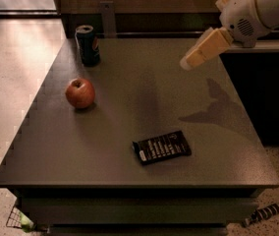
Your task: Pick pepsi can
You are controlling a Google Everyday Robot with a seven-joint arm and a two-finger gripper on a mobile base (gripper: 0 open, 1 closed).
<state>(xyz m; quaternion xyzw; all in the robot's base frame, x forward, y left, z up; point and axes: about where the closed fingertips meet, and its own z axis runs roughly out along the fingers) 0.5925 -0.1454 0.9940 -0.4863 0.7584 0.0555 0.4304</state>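
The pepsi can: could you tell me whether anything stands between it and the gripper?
Nothing visible does. The gripper hangs over the right side of the table, the pepsi can stands far left; the apple and black packet lie nearer the camera, off that line.

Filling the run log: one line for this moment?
pepsi can: upright, far-left corner, not yet grasped | gripper: over table, right side, far from can

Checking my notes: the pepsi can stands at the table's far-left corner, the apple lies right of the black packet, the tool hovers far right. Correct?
No: the camera view shows the apple left of the black packet. The pepsi can and the far-right tool are as stated.
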